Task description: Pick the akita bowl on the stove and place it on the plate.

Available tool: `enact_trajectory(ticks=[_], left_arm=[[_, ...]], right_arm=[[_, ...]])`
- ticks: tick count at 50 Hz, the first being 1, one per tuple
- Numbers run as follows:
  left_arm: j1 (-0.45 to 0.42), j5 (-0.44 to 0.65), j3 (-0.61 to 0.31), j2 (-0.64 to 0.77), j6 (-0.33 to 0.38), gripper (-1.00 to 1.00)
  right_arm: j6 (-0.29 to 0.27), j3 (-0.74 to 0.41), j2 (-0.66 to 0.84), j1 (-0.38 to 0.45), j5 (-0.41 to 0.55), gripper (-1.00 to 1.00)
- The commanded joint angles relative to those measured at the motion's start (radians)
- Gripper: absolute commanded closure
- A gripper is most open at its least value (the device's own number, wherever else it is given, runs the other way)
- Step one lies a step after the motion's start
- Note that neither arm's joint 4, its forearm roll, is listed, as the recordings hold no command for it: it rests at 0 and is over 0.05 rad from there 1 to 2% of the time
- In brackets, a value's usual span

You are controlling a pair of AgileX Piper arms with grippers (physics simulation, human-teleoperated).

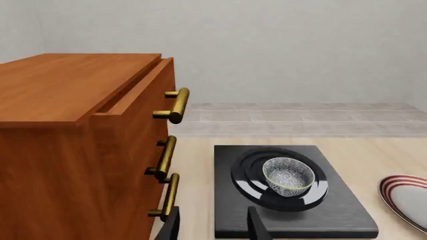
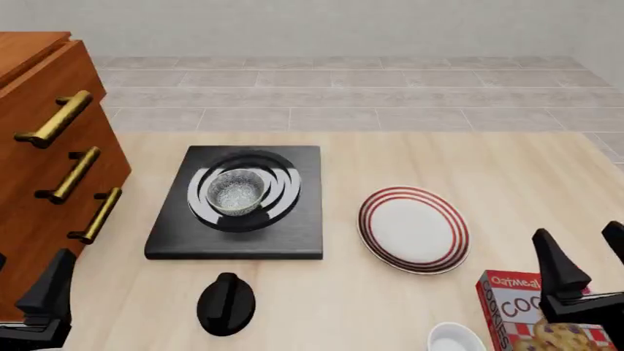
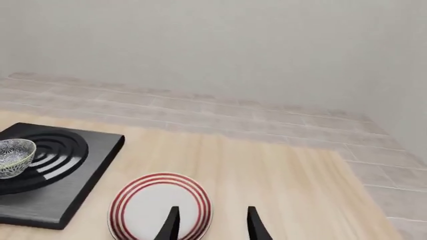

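The akita bowl [image 2: 235, 191], speckled grey-white inside, sits upright on the burner rings of the black stove [image 2: 292, 238], left of centre. The red-ringed white plate [image 2: 413, 228] lies to the stove's right with nothing on it. My left gripper [image 2: 25, 274] is open at the near left, well short of the stove. In the left wrist view its fingertips [image 1: 257, 225] frame the stove's near edge [image 1: 333, 210], with the bowl [image 1: 288, 175] beyond. My right gripper [image 2: 585, 256] is open at the near right. Its wrist view shows the plate [image 3: 143, 202] just ahead and the bowl [image 3: 13, 155] at the left edge.
A wooden drawer cabinet [image 2: 39, 146] with brass handles stands along the left, its top drawer slightly open. A black knob [image 2: 226, 303] lies in front of the stove. A plain white bowl [image 2: 457, 338] and a cookie box [image 2: 531, 314] sit at the near right.
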Motion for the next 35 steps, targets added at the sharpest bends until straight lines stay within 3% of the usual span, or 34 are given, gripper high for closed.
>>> enact_trajectory(ticks=[1, 6, 20, 23, 35], left_arm=[[0.0, 0.0, 0.0, 0.0, 0.0, -1.0], [0.0, 0.0, 0.0, 0.0, 0.0, -1.0], [0.0, 0.0, 0.0, 0.0, 0.0, -1.0], [0.0, 0.0, 0.0, 0.0, 0.0, -1.0], [0.0, 0.0, 0.0, 0.0, 0.0, -1.0]], right_arm=[[-0.056, -0.126, 0.141, 0.057, -0.026, -1.0], [-0.083, -0.189, 0.213, 0.094, -0.017, -1.0], [-0.075, -0.368, 0.452, 0.173, -0.003, -1.0], [-0.106, -0.401, 0.537, 0.198, -0.001, -1.0], [-0.107, -0.527, 0.655, 0.283, 0.026, -1.0]])
